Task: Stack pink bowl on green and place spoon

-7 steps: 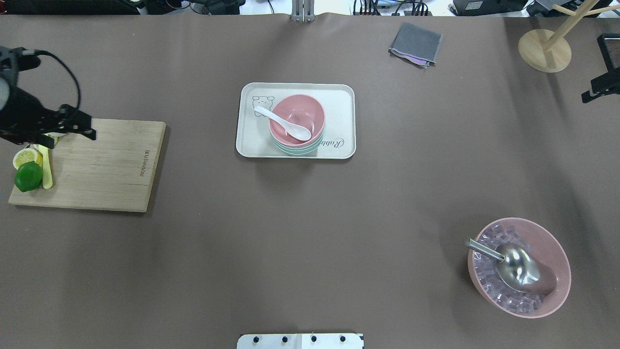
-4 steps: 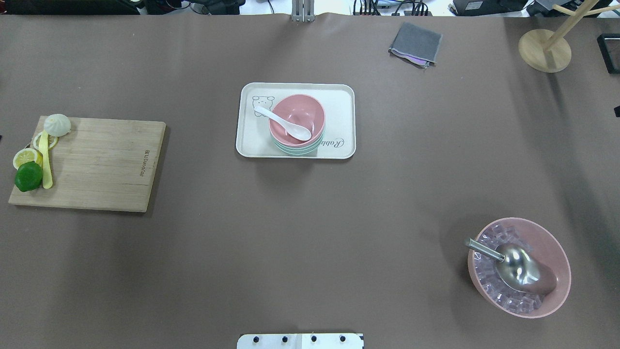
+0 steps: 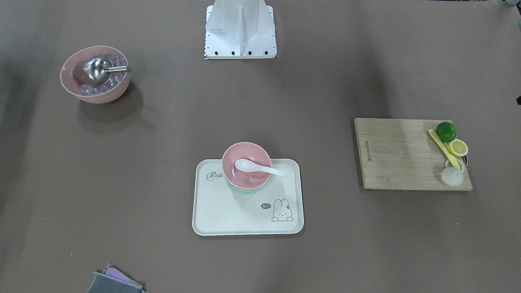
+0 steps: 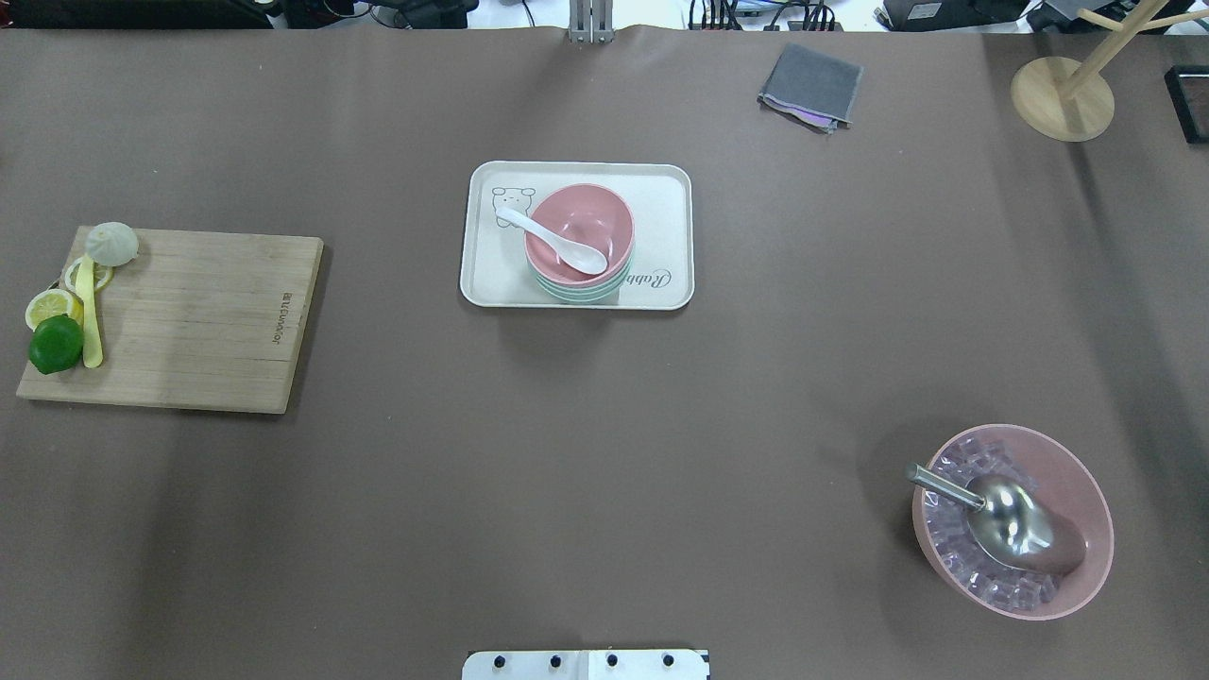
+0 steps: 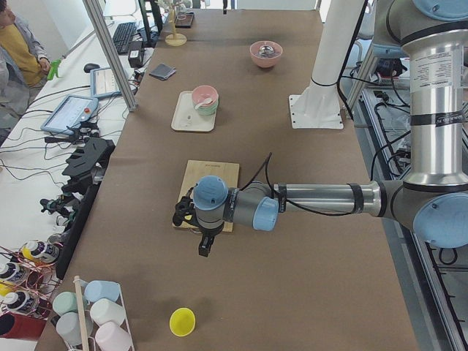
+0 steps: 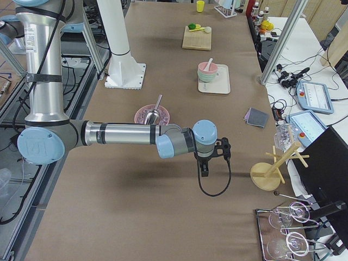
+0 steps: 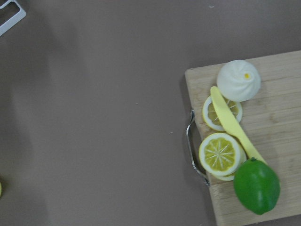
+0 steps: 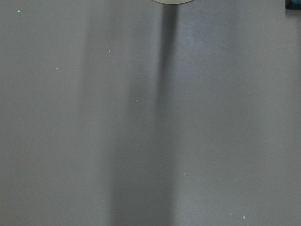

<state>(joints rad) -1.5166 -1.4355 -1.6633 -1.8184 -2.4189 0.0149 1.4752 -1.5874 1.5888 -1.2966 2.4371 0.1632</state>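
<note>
So at this point the job looked basically done to me. The pink bowl (image 4: 578,229) sat nested on the green bowl (image 4: 581,291) on the tray (image 4: 661,189). The spoon (image 4: 553,239) lay in the pink one, its handle poking out over the rim.

Both arms were way out at the table ends, well apart from the stack. The left gripper (image 5: 205,245) hung high up by the handle end of the cutting board (image 4: 208,321). The lime (image 7: 256,186) and lemon slices were just off to one side of it, and the tray was far beyond the board from there. The right gripper (image 6: 205,171) hovered over bare table near the wooden stand (image 6: 269,174), with the tray well off toward the other arm.

I honestly couldn't tell if either gripper's fingers were spread or pinched together, since they only showed in the side views. Neither seemed to be carrying anything, though.

My read was that all that remained was parking the arms. To do that cleanly I'd lift first, then swing. The left gripper was close enough to the board that a low sideways move could clip the fruit. Same deal on the right with the stand. And don't go back near the tray, because that spoon handle would be easy to knock off.
</note>
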